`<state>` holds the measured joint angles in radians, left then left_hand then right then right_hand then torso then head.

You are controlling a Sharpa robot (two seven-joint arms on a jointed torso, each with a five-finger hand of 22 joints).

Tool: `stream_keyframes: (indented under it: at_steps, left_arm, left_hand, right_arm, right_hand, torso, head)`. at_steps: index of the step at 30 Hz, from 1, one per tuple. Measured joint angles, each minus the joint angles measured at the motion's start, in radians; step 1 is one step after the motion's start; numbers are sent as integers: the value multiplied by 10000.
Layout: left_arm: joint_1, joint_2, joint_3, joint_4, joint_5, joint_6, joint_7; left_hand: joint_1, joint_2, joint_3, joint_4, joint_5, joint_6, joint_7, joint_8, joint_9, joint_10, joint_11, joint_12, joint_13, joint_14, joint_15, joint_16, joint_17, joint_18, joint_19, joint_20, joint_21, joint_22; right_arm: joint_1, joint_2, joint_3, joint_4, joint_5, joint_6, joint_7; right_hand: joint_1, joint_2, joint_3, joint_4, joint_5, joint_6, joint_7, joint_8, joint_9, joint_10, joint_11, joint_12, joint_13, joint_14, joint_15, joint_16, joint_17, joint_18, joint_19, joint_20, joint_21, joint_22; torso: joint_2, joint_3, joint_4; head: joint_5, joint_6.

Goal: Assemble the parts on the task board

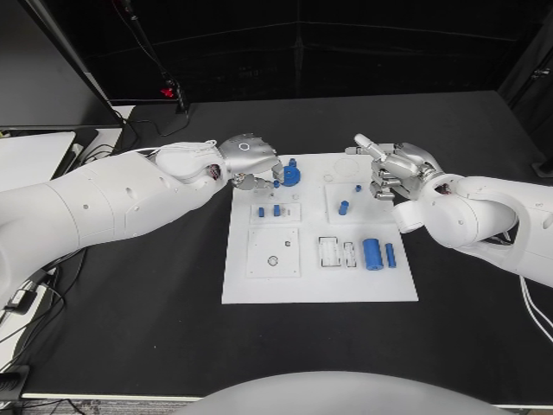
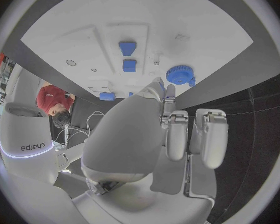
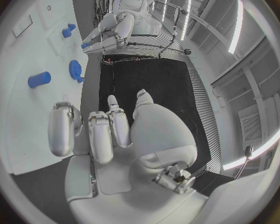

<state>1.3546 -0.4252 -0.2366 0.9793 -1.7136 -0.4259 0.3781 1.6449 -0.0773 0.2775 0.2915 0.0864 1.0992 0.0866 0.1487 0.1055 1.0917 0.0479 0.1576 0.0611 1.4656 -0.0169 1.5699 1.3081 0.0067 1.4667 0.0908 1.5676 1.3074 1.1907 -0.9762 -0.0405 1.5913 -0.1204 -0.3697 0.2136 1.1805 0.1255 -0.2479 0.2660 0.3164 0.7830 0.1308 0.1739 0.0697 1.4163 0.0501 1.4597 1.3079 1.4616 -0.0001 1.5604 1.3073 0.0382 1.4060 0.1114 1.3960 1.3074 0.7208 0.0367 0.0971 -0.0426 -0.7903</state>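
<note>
Task board [image 1: 316, 290]: white plate, flat on the black desk [image 1: 164, 328], in the middle, between the two arms.

Blue gear-shaped part [image 1: 290, 174]: stands at the far edge of the board, left of centre. In the left wrist view it shows as a toothed disc [image 2: 180, 74] just beyond the fingertips.

Small blue parts: two short pieces [image 1: 270, 210] side by side in the left panel; one piece [image 1: 344, 207] in the panel to its right; another small one [image 1: 359, 187] near the far right corner.

Blue cylinder [image 1: 372, 254]: the largest of the lying parts, in the near right area of the board, with a thin blue pin [image 1: 390, 254] just beside it.

White recessed panels: one with a small ring mark [image 1: 274, 259] on the near left; one with slotted rectangles [image 1: 336, 253] next to the cylinder.

Left robot hand [image 1: 248, 162]: over the far left corner of the board, fingers bent down close to the gear-shaped part; whether they touch or grip it, I cannot tell.

Right robot hand [image 1: 395, 170]: at the far right corner of the board, fingers apart, one raised, holding nothing that I can see.
</note>
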Motion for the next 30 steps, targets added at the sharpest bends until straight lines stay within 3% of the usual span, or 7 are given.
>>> stream_keyframes:
  at_steps: [12,30]
  left_arm:
    - [4,-273,-4,206,-4,326,-237]
    - [-73,85,-5,-299,-7,977,-287]
  left_hand:
    - [-78,-3,0,0,-2,1,2,-59,4,0,0,-5,0,0,0,0,-1,-1,0,0,0,0]
    - [-115,-41,40,-42,-15,15,20,-67,73,-1,0,-97,-1,0,1,0,-3,0,0,0,0,0]
  right_arm:
    - [-33,-34,0,0,0,1,-22]
    - [-84,-37,0,27,2,4,-14]
  right_hand:
    - [0,0,0,0,0,0,0,0,1,-36,-36,0,0,0,0,0,0,-1,-37,35,-61,0]
    - [0,0,-30,-30,0,0,0,0,1,-35,-36,1,0,0,0,1,0,-1,-75,-4,-106,0]
  torso:
    - [2,-13,-3]
    - [7,-12,-31]
  head:
    - [65,-34]
    - [48,-125]
